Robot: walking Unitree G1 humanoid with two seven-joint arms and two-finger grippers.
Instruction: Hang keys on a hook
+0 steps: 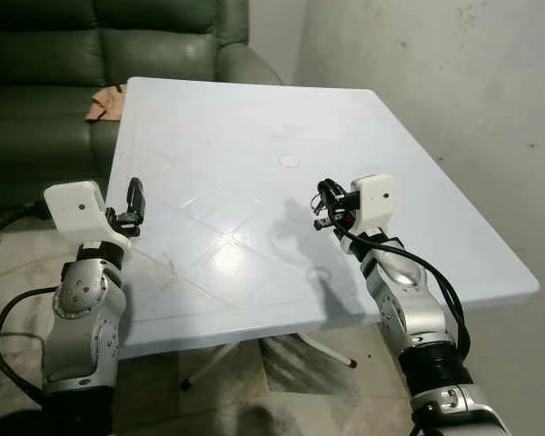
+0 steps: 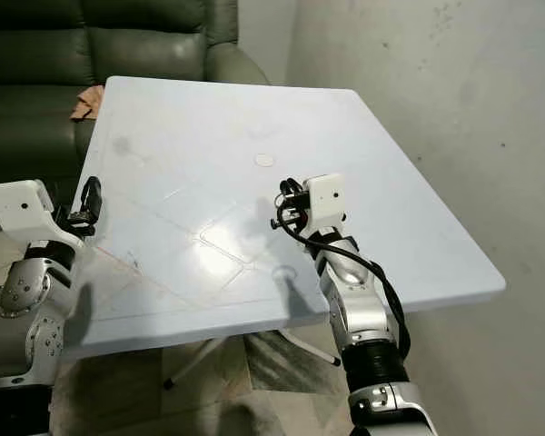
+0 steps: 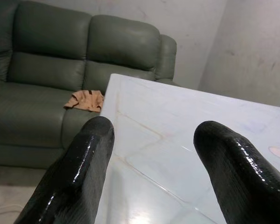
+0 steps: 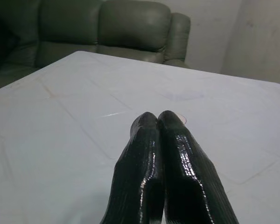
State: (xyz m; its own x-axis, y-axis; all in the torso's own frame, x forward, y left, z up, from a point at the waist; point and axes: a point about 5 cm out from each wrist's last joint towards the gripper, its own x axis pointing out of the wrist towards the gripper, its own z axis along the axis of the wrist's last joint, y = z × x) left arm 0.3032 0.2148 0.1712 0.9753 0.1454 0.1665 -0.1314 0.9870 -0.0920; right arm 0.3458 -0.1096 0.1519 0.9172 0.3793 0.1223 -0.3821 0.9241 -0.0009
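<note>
My right gripper (image 1: 326,193) hovers over the middle right of the white table (image 1: 218,136). Its two black fingers (image 4: 149,140) are pressed together along their whole length, and nothing can be seen between them. My left gripper (image 1: 134,189) is raised at the table's left edge. It is open, with a wide empty gap between its fingertips (image 3: 91,140). Both grippers point across the table toward the sofa.
A dark green sofa (image 1: 91,54) stands behind the table, with a crumpled orange cloth (image 1: 104,105) on its seat. A small round mark (image 1: 289,161) lies on the tabletop beyond the right gripper. A grey wall (image 1: 454,82) runs along the right.
</note>
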